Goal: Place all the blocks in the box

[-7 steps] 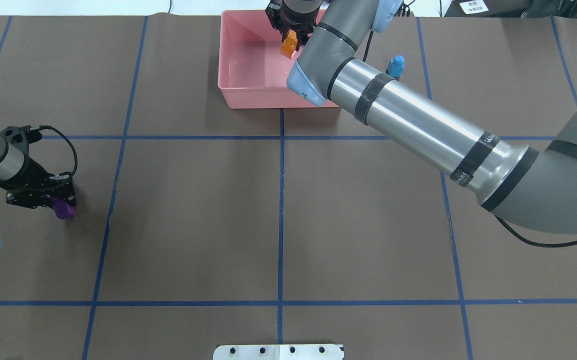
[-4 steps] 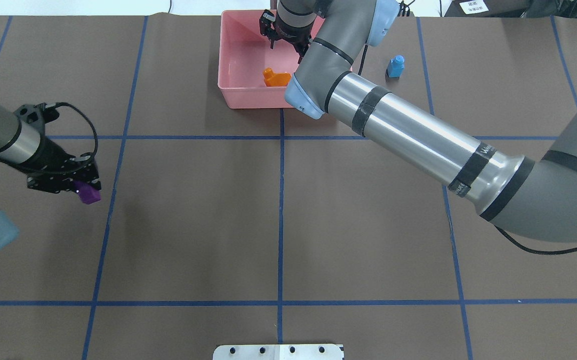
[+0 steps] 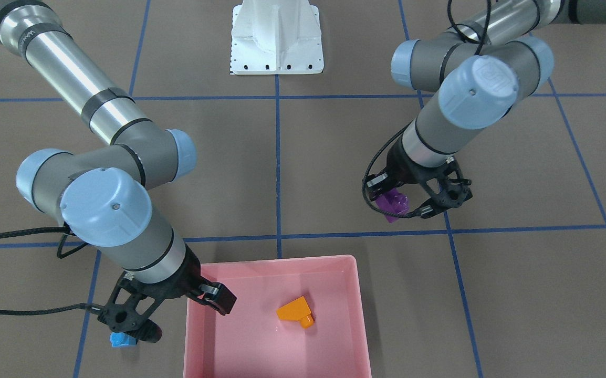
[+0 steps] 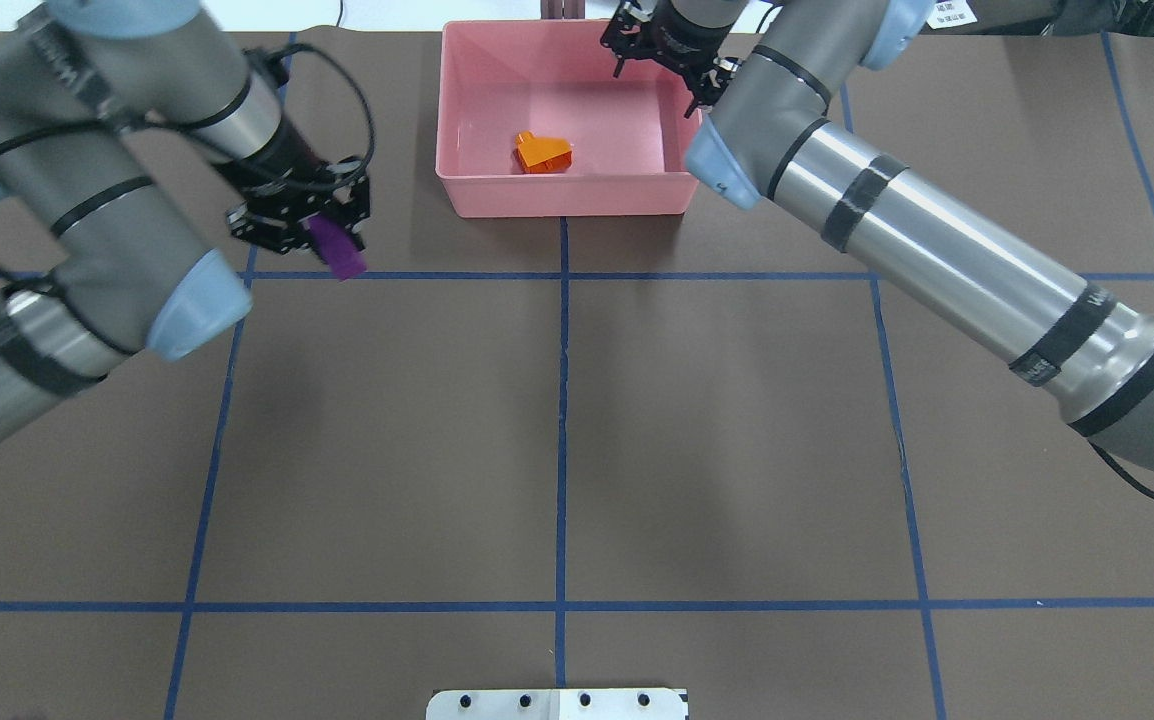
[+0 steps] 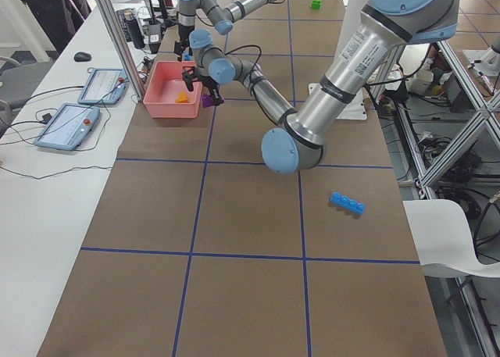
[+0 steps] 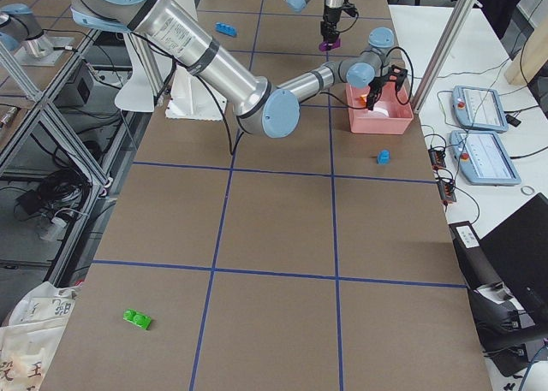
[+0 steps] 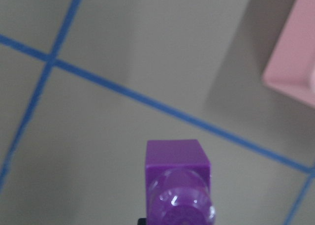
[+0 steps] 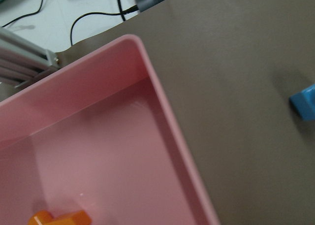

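Purple wedge (image 4: 337, 250) clamped in my left pincer (image 4: 322, 238), 8 o'clock of pink box (image 4: 557, 195); right pincer (image 4: 659, 75) wide over its rim; orange brick (image 4: 542, 152) inside.

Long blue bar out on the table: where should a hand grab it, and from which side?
Grip the long blue four-stud bar at its middle, with fingers across the narrow width on its two long side walls, coming straight down from above. It lies flat, studs apparently up, and askew to the tape lines, so rotate the wrist to match.
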{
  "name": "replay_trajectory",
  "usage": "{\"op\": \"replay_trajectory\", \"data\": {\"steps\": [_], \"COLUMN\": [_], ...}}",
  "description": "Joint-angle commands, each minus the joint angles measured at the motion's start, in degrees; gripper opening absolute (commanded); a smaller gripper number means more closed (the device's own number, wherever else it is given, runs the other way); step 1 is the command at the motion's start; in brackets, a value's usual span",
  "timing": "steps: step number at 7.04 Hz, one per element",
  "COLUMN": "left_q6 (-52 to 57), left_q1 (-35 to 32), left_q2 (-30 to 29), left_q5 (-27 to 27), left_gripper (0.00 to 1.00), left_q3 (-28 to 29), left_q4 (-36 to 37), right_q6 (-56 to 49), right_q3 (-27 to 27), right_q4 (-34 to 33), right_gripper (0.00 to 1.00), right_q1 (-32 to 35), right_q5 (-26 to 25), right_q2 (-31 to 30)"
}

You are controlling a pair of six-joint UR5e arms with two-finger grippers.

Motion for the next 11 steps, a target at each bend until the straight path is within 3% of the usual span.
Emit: {"op": "replay_trajectory", "data": {"steps": [1, 3, 4, 5, 6, 7, 10, 11], "left_q6": [-3.79, -7.41, -7.42, -7.42, -7.42, -7.42, -6.62, -6.71], "left_q1": [-0.15, 0.03, 0.03, 0.47, 0.64, 0.47, 0.47, 0.47], "left_q2": [-10.80, -17.64, -17.94, -18.20, -18.64, -19.08, -17.51, -17.33], "left_q5": [4.97, 12.71, 12.91, 15.52, 16.59, 16.51, 11.97, 11.68], "left_gripper": [0.00, 0.00, 0.15, 0.60, 0.84, 0.97, 0.99, 0.99], "left_q3": [18.35, 33.28, 35.62, 36.42, 36.52, 36.43, 29.42, 28.53], "left_q4": [-12.95, -23.81, -26.89, -27.71, -27.80, -27.80, -25.97, -25.43], "right_q6": [-5.61, -7.89, -8.42, -9.64, -9.66, -9.57, -9.04, -8.95], "right_q3": [-2.94, -6.29, -7.17, -7.27, -9.62, -12.86, -13.86, -16.38], "right_q4": [0.37, 0.63, 0.63, 0.72, 3.77, 8.06, 9.76, 13.43], "right_gripper": [1.00, 1.00, 1.00, 1.00, 1.00, 1.00, 1.00, 1.00], "right_q1": [1.18, 1.18, 1.09, 1.18, 0.83, 0.74, -0.92, -1.01], "right_q5": [-6.62, -10.09, -11.06, -11.16, -11.86, -12.30, -13.44, -13.44], "right_q2": [-2.41, -2.50, -2.50, -3.02, -3.20, -3.20, -2.85, -3.02]}}
